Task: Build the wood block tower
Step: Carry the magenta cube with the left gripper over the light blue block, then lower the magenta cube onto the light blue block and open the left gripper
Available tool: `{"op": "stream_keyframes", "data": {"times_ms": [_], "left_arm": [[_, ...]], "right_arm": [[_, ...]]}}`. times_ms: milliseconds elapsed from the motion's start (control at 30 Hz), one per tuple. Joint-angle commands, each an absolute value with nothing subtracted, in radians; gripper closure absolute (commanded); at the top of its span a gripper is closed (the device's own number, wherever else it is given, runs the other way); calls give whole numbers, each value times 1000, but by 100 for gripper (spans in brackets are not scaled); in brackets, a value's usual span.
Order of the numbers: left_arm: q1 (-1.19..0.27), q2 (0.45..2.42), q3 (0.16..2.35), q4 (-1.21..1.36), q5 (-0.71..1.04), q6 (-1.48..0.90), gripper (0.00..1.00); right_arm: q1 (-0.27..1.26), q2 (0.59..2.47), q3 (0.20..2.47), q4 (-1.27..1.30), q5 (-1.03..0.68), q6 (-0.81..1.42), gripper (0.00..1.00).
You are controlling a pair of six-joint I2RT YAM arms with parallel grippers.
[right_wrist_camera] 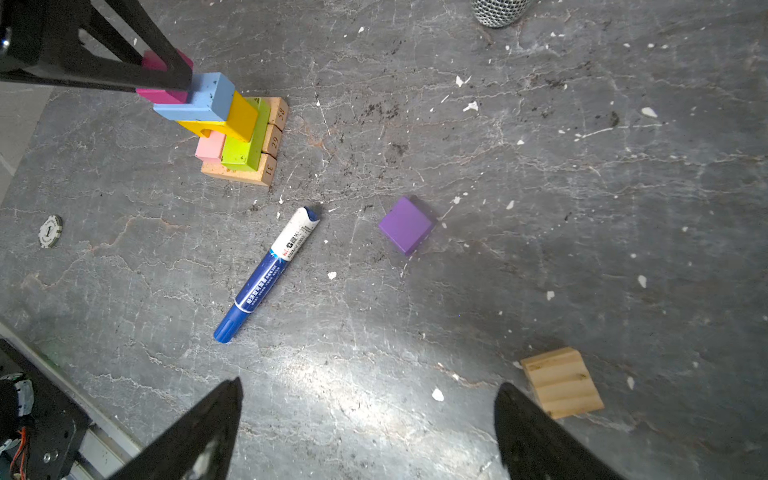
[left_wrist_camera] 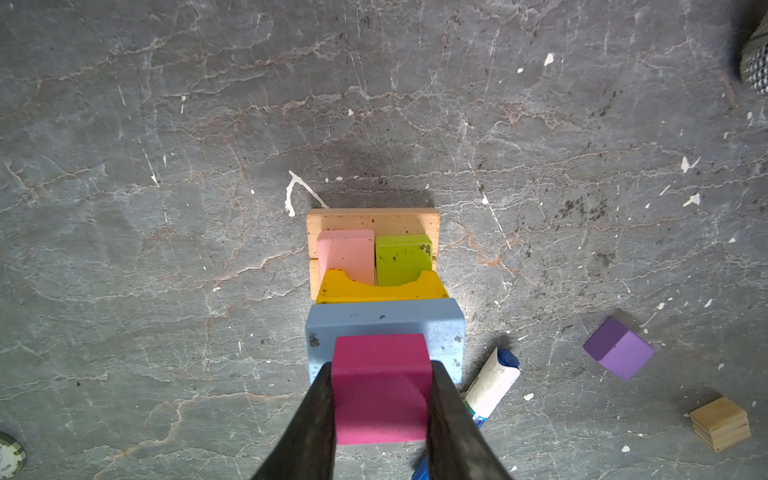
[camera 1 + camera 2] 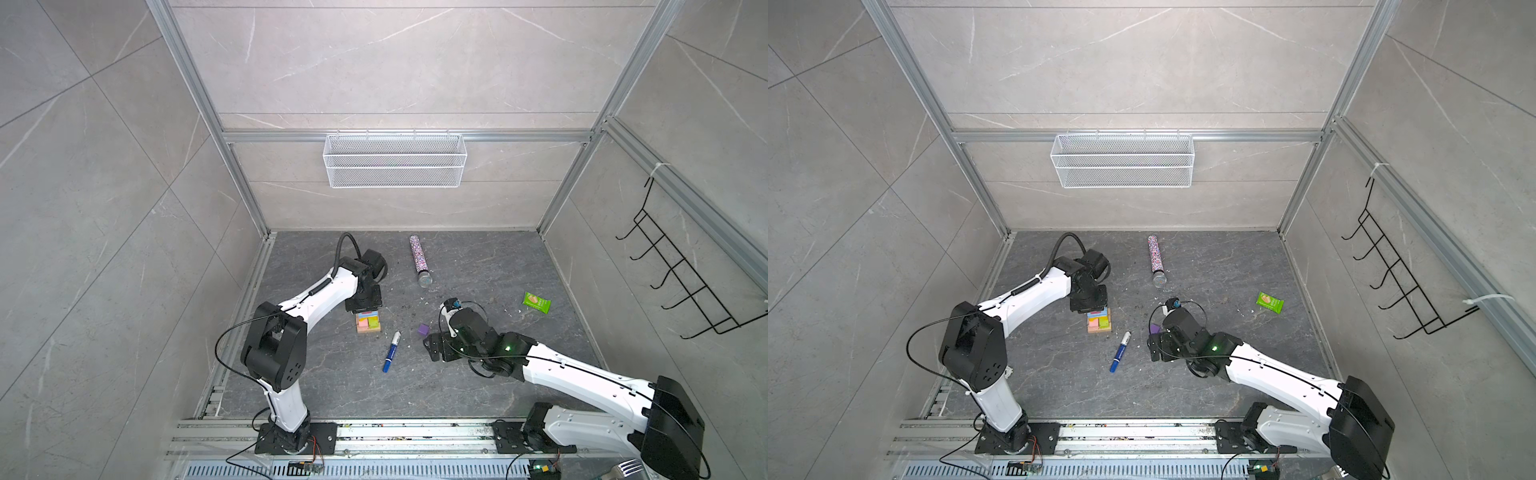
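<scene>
The tower (image 3: 368, 322) stands on the dark gray counter (image 1: 540, 166), a bit left of the middle in both top views. At the bottom, three tan bars (image 2: 374, 220) lie flat side by side. On them sit a pink block (image 2: 347, 253) and a green block (image 2: 403, 257), next to each other. A yellow arch (image 2: 382, 289) lies across those two, and a light-blue block (image 2: 382, 318) lies on the arch. The left end effector (image 2: 381, 365) pinches a magenta block (image 2: 380, 386) right over the light-blue block. The right end effector (image 1: 369, 384) is spread wide with nothing in it. A purple block (image 1: 405, 224) and a tan cube (image 1: 561, 382) lie loose on the counter, apart from the tower. A marker pen (image 1: 270, 270) lies near the tower.
</scene>
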State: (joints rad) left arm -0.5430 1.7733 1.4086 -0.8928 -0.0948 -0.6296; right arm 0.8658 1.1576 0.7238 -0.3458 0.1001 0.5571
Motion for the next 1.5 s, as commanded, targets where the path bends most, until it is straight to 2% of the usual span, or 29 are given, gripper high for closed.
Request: {"op": "stream_keyframes", "data": {"times_ms": [0, 1467], "left_arm": [[-538, 1759, 1416, -894, -92, -650, 92], [-538, 1796, 1403, -891, -93, -655, 88]], "right_arm": [[871, 1168, 745, -344, 109, 568, 5], [873, 1172, 740, -351, 114, 569, 6]]}}
